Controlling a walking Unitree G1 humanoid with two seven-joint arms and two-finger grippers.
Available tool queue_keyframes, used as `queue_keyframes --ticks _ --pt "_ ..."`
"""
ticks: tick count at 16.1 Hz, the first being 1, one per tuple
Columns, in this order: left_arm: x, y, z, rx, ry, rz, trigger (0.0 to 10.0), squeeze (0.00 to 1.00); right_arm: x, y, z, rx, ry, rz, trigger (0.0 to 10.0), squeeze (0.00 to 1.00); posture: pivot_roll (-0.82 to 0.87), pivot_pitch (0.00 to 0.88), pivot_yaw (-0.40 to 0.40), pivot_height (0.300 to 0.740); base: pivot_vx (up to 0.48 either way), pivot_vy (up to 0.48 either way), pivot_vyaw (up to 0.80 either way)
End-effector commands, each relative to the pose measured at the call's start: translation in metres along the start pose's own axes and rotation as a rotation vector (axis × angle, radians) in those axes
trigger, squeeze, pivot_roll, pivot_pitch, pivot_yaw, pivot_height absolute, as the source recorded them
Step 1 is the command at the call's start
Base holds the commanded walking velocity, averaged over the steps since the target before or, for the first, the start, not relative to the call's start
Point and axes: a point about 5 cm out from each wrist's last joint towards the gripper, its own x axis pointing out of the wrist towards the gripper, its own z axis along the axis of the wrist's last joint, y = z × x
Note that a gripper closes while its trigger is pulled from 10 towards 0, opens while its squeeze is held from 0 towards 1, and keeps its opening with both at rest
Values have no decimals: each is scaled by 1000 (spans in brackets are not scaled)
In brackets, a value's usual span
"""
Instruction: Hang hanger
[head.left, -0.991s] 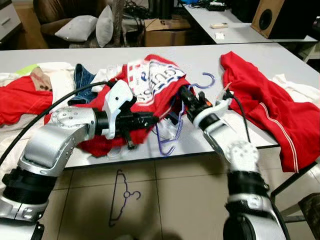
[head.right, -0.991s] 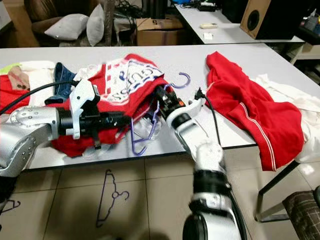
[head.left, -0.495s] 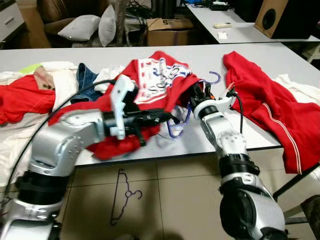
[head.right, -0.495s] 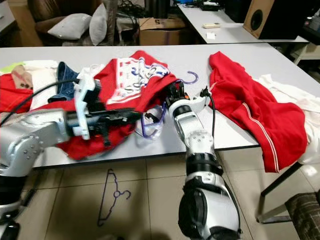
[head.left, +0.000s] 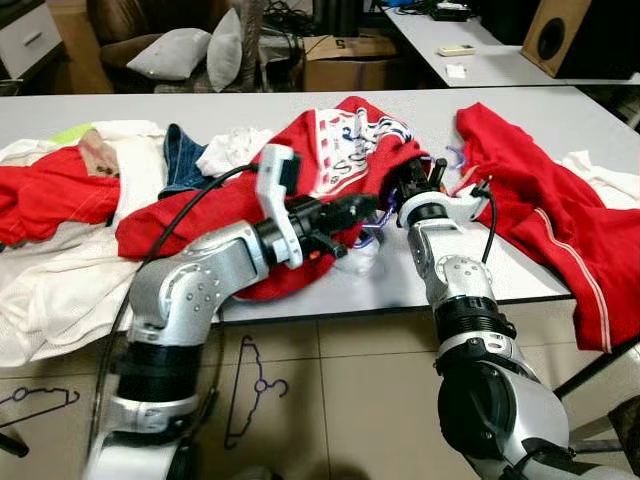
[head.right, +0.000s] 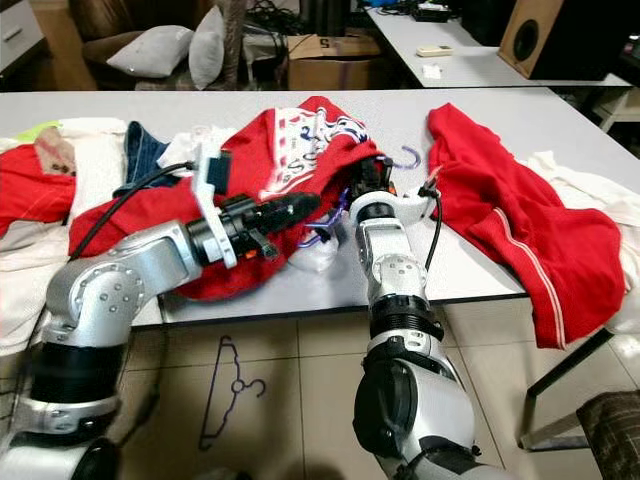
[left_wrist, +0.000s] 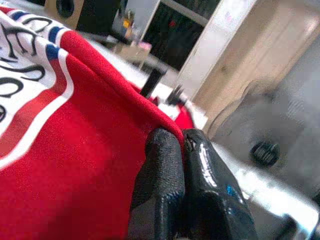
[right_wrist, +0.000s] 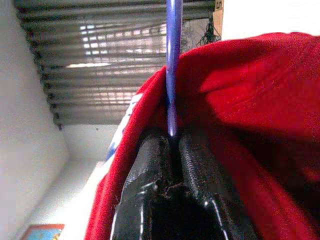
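Left eye view: red printed T-shirt (head.left: 330, 150) bunched on the white table (head.left: 560, 110), left gripper (head.left: 352, 212) clamped on its neckline edge, right gripper (head.left: 410, 178) pushed in under the shirt's right side where the purple hanger (head.left: 456, 155) hook pokes out next to the red jacket (head.left: 540, 215). A spare purple hanger on the floor (head.left: 252, 385) sits below the table edge, another wire one at far left (head.left: 40, 400). Right eye view: same layout, the hanger hook (head.right: 410, 156) shows just beside the right wrist, its purple body mostly buried in fabric between the two grippers; clear plastic bag (head.right: 322, 255) lies under the shirt. Left wrist view: fingers (left_wrist: 165, 190) pressed together on a fold of the red neckline, very little cloth caught at the tips. Right wrist view: fingers (right_wrist: 150, 165) closed on the thin purple hanger bar (right_wrist: 173, 60), red shirt draped over them. Risks, as I judge it: the shallow neckline pinch could slip if the arms pull apart, dropping the shirt off the hanger; the thin bar could twist or slide in the right grip; loose fabric may snag the hook or drag the bag and nearby clothes off the table edge.
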Motion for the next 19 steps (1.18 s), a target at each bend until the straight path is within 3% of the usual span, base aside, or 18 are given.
queue_keyframes --ticks 1,2,4,5,6,9,11,12,14,15,17,19 --pt "-1 3 -6 72 47 29 0 0 7 21 -35 95 48 54 10000 0 73 0 17 740 0 0 0" --pt "-5 9 -7 120 73 64 0 0 7 21 -34 107 44 53 10000 0 65 0 13 740 0 0 0" --pt "-15 10 0 58 36 53 0 0 7 20 -28 126 15 35 10000 0 64 0 5 740 0 0 0" --pt "-11 -3 -1 -9 46 -44 0 0 8 21 -32 123 23 31 10000 0 67 0 -3 740 0 0 0" --pt "-9 -7 -2 -25 45 -69 0 0 9 22 -34 119 29 32 10000 0 67 0 -3 740 0 0 0" --pt "18 -35 4 -159 -70 -208 0 0 9 20 -45 45 44 6 10000 0 58 0 -11 740 0 0 0" --pt "24 -47 10 -240 -113 -273 0 0 8 16 -46 27 35 -26 10000 0 53 0 -10 740 0 0 0" --pt "26 -45 14 -242 -144 -245 0 0 7 14 -47 4 47 -34 10000 0 47 0 -9 740 0 0 0" --pt "23 -16 38 -204 -273 -43 0 0 -3 6 -62 -185 190 -31 10000 0 42 0 -14 740 0 0 0" --pt "18 -6 48 -187 -326 16 0 0 -8 2 -65 -227 229 -36 10000 0 40 0 -15 740 0 0 0" --pt "2 12 76 -176 -474 117 0 0 -19 -5 -65 -278 290 -58 10000 0 31 0 -19 740 0 0 0" --pt "-6 17 87 -143 -504 147 0 0 -25 -3 -61 -288 298 -69 10000 0 27 0 -20 740 0 0 0"
